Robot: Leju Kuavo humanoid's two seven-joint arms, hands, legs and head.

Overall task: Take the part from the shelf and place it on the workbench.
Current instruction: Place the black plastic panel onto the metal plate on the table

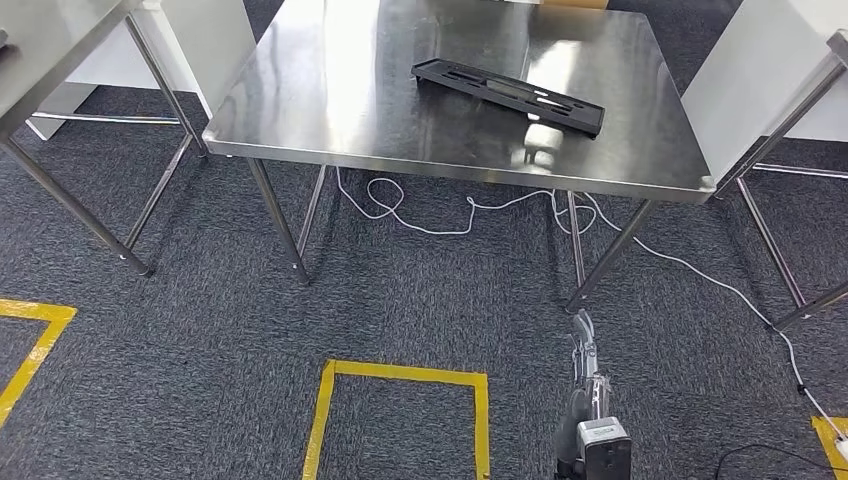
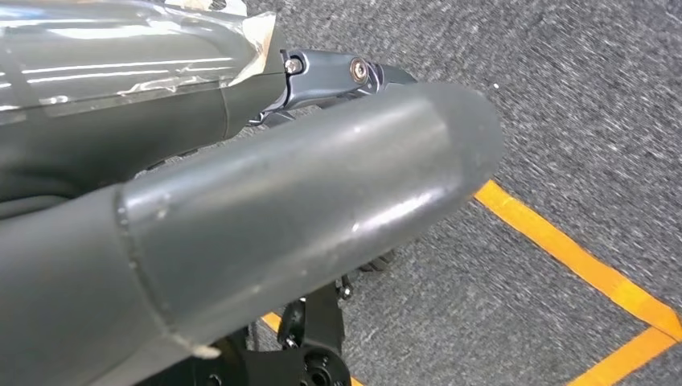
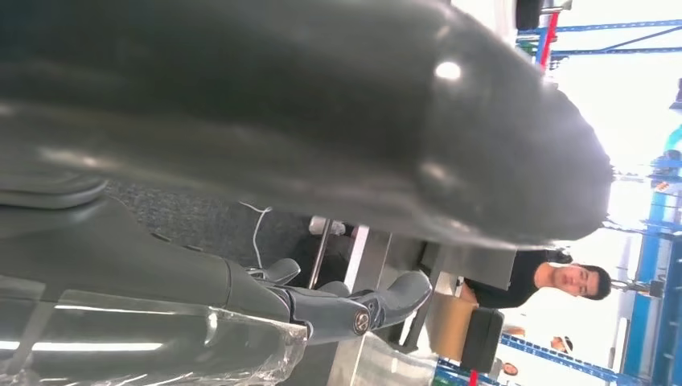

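A long black part (image 1: 508, 96) lies flat on the steel worktop (image 1: 330, 100), angled across its middle and right and well in from every edge, nothing gripping or touching it; judged from how it lies, the placing step looks done and the part has been set far enough onto the surface not to slide off. The robot's right hand (image 1: 585, 400) hangs low over the grey carpet (image 1: 200, 300), short of the worktop's near edge and beside a square of yellow floor tape (image 1: 400, 376), its fingers pointing toward the worktop with nothing between them. The right wrist view shows dark fingers (image 3: 386, 299) reaching out straight and bare. The left hand (image 2: 241, 241) also hangs over the carpet, its thick thumb across the picture and no object against it; how far its fingers are spread cannot be told. A white cable (image 1: 440, 222) trails under the worktop.
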